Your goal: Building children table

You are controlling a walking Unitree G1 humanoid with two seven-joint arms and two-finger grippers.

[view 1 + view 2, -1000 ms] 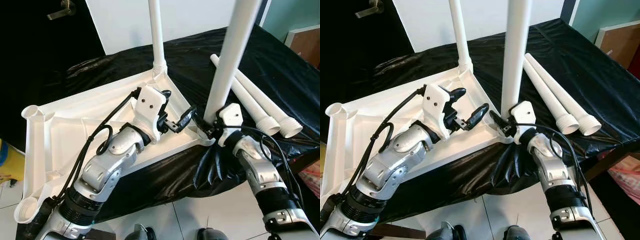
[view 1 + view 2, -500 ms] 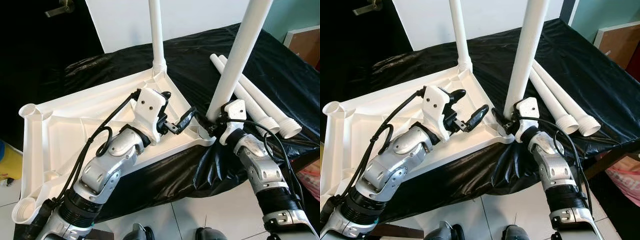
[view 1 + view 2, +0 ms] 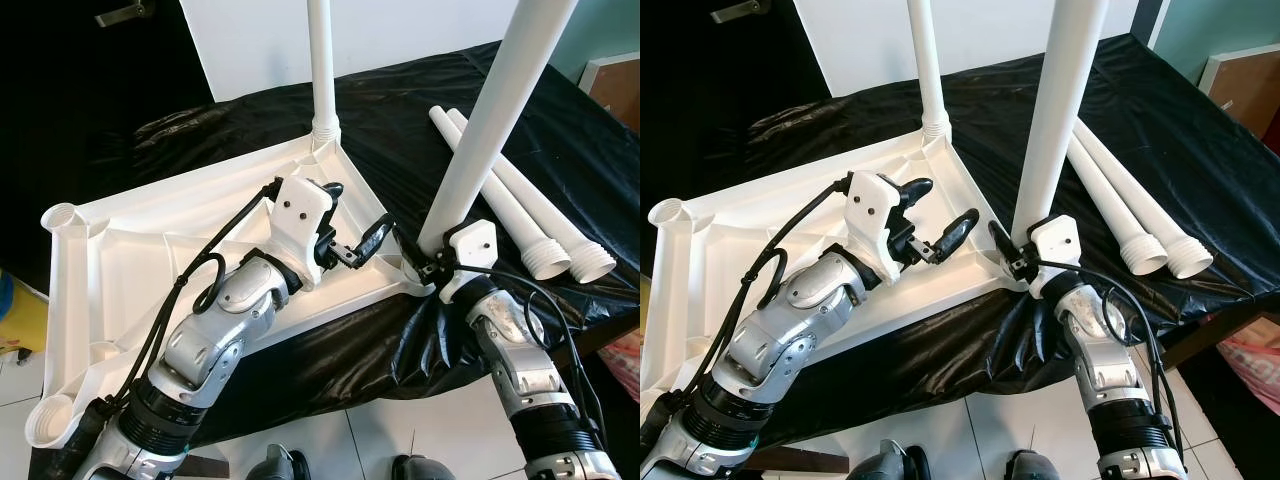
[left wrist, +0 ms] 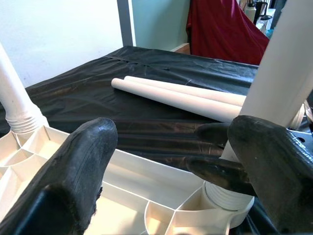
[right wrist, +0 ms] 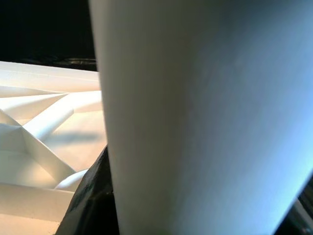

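Left eye view: on the upturned tabletop (image 3: 150,250) one leg (image 3: 322,70) stands fitted, the right gripper (image 3: 425,262) clamps a tilted second leg (image 3: 490,130) at its corner socket, the left gripper (image 3: 352,222) hovers spread, two legs (image 3: 520,215) remain

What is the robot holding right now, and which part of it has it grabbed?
The right end effector grips the tilted white table leg near its bottom end, just above the corner socket. The left end effector is open, holding nothing.
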